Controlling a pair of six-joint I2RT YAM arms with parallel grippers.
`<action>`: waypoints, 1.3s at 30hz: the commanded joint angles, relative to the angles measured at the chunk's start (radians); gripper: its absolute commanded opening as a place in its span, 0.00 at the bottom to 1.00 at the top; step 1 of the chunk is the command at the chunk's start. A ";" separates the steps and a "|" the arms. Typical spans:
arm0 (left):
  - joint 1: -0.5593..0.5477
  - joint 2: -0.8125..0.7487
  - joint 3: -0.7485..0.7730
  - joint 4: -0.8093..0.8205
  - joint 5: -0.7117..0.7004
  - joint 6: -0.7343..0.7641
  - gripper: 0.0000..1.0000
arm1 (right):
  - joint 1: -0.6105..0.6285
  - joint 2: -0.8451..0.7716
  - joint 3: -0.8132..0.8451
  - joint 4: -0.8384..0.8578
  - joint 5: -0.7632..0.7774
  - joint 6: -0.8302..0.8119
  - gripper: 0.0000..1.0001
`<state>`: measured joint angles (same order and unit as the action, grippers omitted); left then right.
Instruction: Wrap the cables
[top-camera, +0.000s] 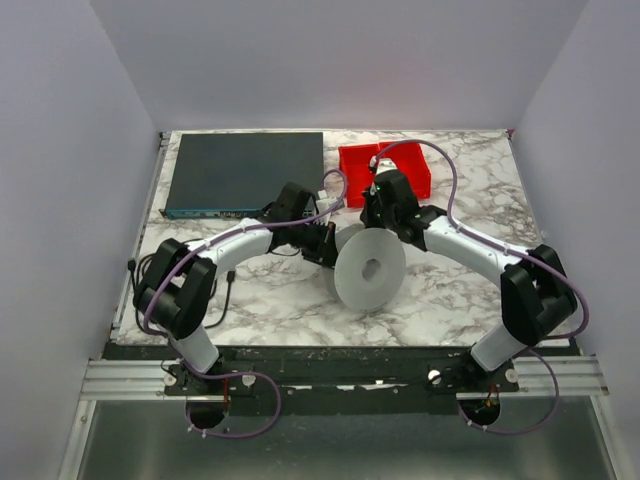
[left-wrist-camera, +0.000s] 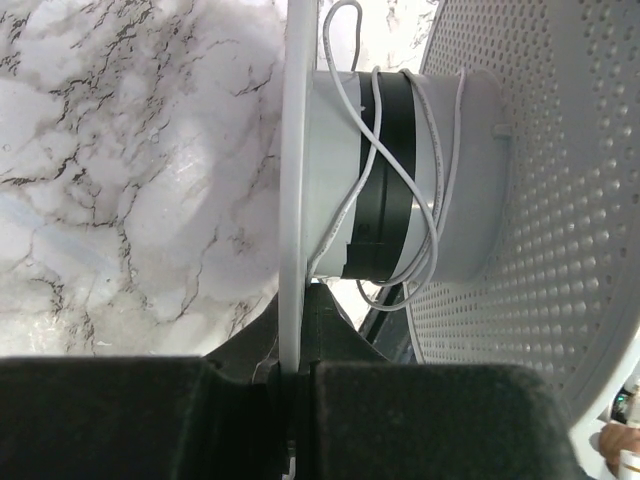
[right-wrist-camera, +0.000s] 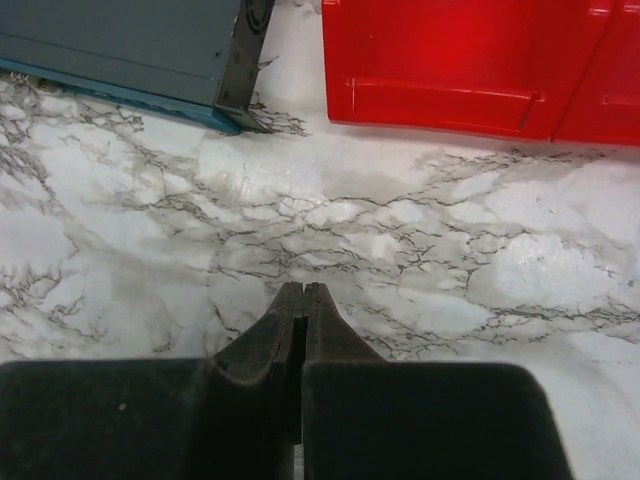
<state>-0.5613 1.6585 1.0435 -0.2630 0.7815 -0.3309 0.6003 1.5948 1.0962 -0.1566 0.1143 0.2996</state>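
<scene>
The left pincer (left-wrist-camera: 292, 372) grips the reel flange (left-wrist-camera: 296, 150) at bottom centre, apparently steadying it for winding. The cable (left-wrist-camera: 373, 150) loops loosely round the hub (left-wrist-camera: 470, 180) mid-frame. The right pincer (right-wrist-camera: 303, 298) is closed, empty.

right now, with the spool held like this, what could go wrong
1. The cable lies in loose, crossing loops on the hub, and one loop hangs below it. Turning could tangle them or let them slip off.
2. The left tool pinches only the thin flange, so the spool may twist or slip.
3. The right tool is shut on nothing, so nothing keeps the strand taut.
</scene>
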 joint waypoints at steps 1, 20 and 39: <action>0.018 0.040 0.066 0.002 -0.099 -0.023 0.00 | 0.001 0.035 0.008 0.001 -0.001 0.049 0.01; 0.027 0.102 0.081 -0.090 -0.327 -0.037 0.00 | -0.023 0.117 0.121 -0.049 0.102 0.107 0.01; 0.029 0.136 0.100 -0.137 -0.422 -0.030 0.00 | -0.114 0.058 0.230 -0.155 0.099 0.122 0.53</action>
<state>-0.5510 1.7378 1.1519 -0.3374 0.6506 -0.4244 0.5060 1.6924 1.2930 -0.2550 0.1944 0.4049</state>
